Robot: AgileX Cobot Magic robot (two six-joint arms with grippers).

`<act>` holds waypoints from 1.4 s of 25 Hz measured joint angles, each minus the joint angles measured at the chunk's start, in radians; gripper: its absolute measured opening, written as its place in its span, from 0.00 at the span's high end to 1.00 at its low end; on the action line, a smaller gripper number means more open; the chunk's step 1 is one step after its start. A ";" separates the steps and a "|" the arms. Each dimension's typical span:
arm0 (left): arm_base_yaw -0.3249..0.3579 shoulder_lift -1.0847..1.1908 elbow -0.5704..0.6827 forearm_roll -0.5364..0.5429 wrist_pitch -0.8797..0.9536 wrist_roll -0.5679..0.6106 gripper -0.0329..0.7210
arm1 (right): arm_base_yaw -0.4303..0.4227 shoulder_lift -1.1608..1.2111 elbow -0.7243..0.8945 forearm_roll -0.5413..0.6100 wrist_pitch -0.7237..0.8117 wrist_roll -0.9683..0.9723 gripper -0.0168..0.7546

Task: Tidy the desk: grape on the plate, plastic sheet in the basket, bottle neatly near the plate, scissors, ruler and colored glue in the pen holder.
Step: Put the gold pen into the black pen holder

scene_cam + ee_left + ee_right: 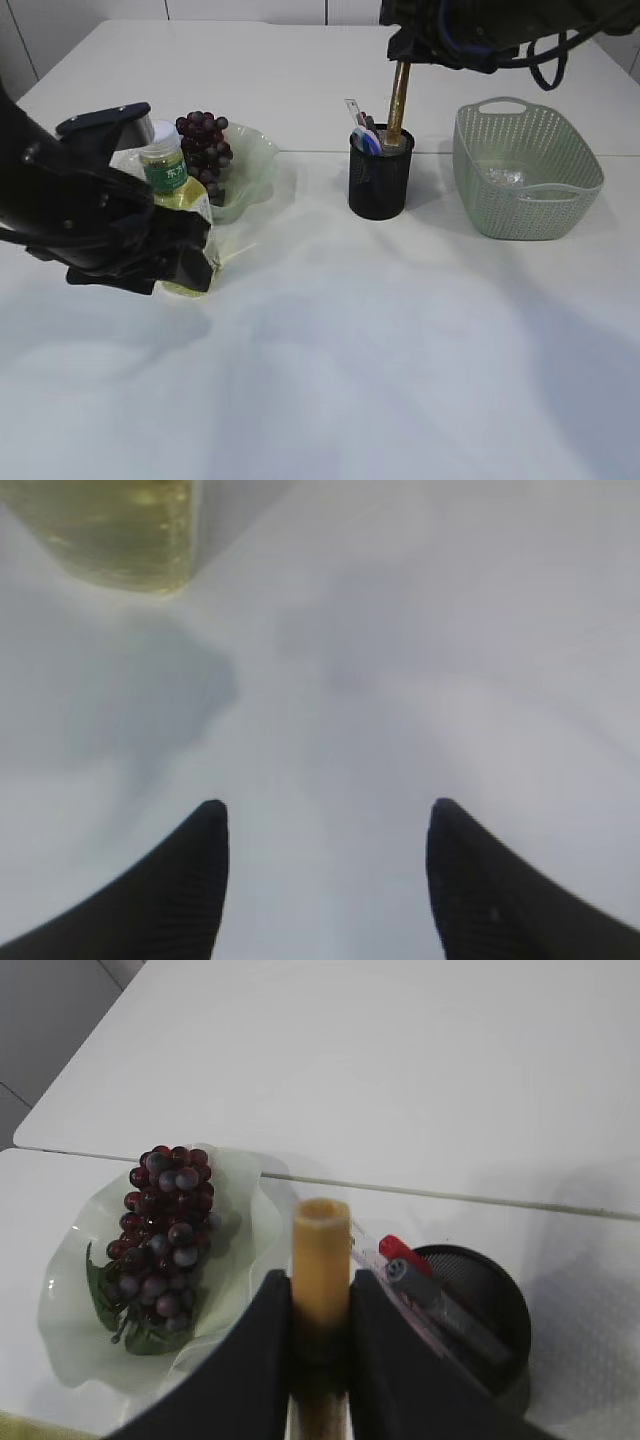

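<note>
My right gripper (320, 1295) is shut on an orange glue tube (397, 98), held upright over the black mesh pen holder (380, 175); the tube also shows in the right wrist view (321, 1255). Scissors and a ruler (440, 1305) stand in the holder (490, 1300). The grapes (204, 145) lie on the pale green plate (255, 160). The bottle (170, 180) stands in front of the plate, partly hidden by my left arm. My left gripper (325, 825) is open and empty beside the bottle, well above the table. The plastic sheet lies in the basket (510, 178).
The green basket (527, 170) stands right of the pen holder. A seam between two tables runs behind the plate and the holder. White tabletop fills the front of the exterior view.
</note>
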 joint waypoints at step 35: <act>0.187 -0.178 0.048 0.146 0.154 0.001 0.38 | -0.002 0.252 -0.106 0.010 -0.317 -0.145 0.44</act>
